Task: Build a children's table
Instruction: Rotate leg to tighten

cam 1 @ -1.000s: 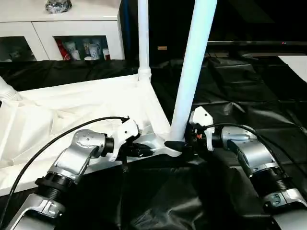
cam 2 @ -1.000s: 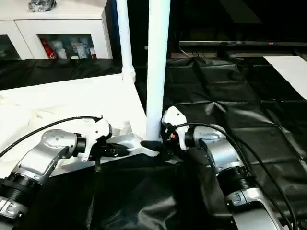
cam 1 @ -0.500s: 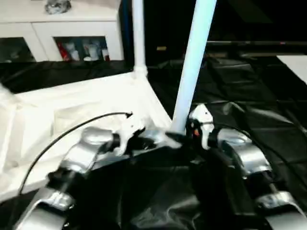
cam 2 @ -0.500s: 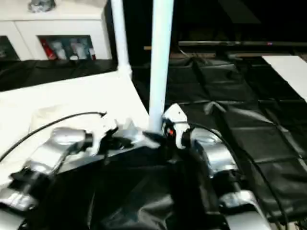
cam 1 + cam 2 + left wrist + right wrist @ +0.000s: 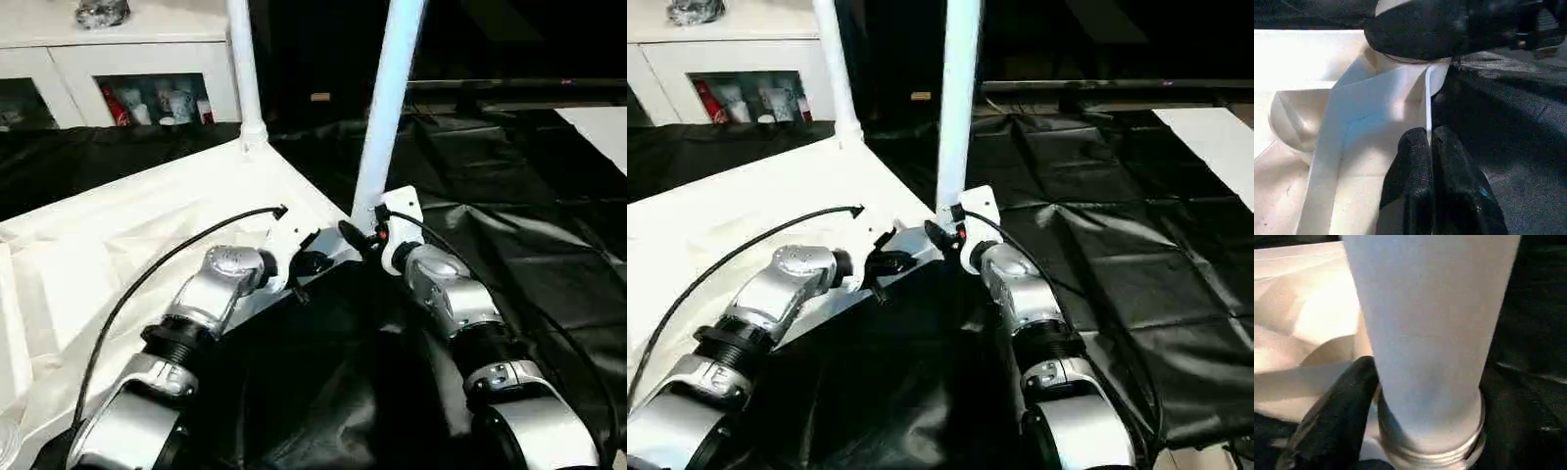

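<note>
The tabletop lies upside down on the black sheet, filling the 9 o'clock side of the head view. One leg stands in its far corner socket at about 11 o'clock. A second leg stands upright near 12 o'clock, at the near corner – the right gripper clasps its base, fingers pressed to the tube. The left gripper has its fingers closed on the tabletop's thin rim beside that corner
</note>
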Controlling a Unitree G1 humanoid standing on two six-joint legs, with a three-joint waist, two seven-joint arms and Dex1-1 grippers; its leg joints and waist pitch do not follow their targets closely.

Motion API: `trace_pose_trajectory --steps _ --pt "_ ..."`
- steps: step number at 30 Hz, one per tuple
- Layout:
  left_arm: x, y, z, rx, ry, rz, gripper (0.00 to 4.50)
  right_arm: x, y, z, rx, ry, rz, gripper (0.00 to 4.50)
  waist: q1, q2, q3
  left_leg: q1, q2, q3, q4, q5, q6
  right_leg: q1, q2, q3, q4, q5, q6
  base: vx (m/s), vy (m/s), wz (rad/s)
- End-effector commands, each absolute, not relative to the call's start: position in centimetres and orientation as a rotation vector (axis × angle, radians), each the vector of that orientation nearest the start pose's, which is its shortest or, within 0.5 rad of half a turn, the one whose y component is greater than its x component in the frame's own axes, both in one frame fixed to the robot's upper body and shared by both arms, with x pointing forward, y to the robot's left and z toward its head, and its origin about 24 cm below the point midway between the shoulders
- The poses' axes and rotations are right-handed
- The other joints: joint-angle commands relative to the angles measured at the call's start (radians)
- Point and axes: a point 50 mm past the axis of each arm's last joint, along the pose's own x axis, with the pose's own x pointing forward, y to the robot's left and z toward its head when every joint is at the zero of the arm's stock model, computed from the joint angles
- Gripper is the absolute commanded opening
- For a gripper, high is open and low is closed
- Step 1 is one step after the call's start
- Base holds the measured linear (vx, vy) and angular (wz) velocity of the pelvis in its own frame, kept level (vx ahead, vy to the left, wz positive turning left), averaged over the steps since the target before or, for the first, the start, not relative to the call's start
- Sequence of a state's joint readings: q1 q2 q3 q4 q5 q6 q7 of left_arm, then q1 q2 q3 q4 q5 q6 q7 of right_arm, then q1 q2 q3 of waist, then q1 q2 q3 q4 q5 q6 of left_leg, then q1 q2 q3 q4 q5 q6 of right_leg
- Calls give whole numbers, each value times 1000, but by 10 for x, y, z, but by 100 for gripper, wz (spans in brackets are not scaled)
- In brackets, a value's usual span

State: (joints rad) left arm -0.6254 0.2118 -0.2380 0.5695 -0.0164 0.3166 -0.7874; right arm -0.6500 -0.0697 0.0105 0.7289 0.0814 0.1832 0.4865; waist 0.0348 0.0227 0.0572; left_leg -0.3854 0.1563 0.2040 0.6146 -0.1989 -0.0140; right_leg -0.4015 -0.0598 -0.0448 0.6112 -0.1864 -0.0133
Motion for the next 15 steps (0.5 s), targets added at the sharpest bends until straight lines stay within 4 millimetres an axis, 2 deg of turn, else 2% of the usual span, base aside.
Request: trace_pose_trajectory --steps 1,2,5,9,10,15 --pt "334 89 71 226 293 -1036 0 341 -74 48 -1 298 814 382 7 -7 -69 20 81 -41 -77 -140 54 49 -101 51 -67 -139 -263 0 0 0" --pt "331 91 70 227 295 -1064 0 340 -79 48 -29 293 845 382 8 -10 -69 19 80 -40 -75 -132 59 51 -100 50 -66 -131 -266 0 0 0" --pt "325 97 69 237 287 -1125 0 338 -89 51 -90 270 895 382 7 -11 -67 20 80 -38 -75 -134 65 48 -102 52 -68 -140 -267 0 0 0" --pt "320 106 68 257 295 -1159 0 334 -102 56 -121 255 981 382 11 -8 -66 22 83 -39 -77 -146 63 46 -98 51 -68 -160 -264 0 0 0" --pt "315 113 68 260 307 -1195 0 331 -110 57 -156 256 1030 382 14 -4 -67 22 83 -39 -76 -140 62 47 -97 50 -65 -147 -268 0 0 0" --pt "304 124 67 255 337 -1290 0 327 -121 61 -165 254 1101 382 19 -2 -66 23 85 -37 -77 -148 62 44 -96 50 -65 -146 -274 0 0 0"
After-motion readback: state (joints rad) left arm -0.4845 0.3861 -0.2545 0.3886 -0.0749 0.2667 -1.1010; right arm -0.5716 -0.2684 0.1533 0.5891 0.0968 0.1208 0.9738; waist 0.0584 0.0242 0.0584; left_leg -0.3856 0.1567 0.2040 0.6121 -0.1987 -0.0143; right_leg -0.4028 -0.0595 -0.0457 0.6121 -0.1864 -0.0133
